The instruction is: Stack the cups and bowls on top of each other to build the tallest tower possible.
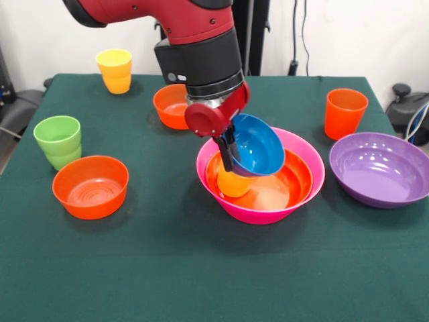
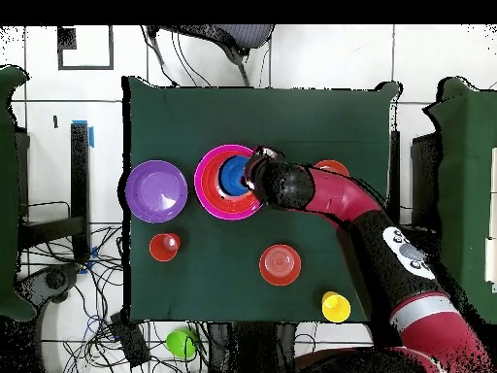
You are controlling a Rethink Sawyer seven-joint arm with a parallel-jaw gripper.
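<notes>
My gripper (image 1: 226, 149) is shut on the rim of the small blue bowl (image 1: 260, 144) and holds it tilted just above the tower. The tower's base is the largest pink bowl (image 1: 268, 213), which holds the large orange bowl (image 1: 295, 181). A yellow cup (image 1: 233, 184) sits inside the orange bowl, under the blue bowl. In the overhead view the gripper (image 2: 254, 175) is at the pink bowl's (image 2: 202, 180) right side, with the blue bowl (image 2: 233, 175) over its middle.
The large purple bowl (image 1: 382, 168) and the orange cup (image 1: 345, 113) are right of the tower. One small orange bowl (image 1: 90, 186) is at the front left, another (image 1: 171, 106) is behind the arm. The green cup (image 1: 59, 141) and the second yellow cup (image 1: 115, 70) are at the left.
</notes>
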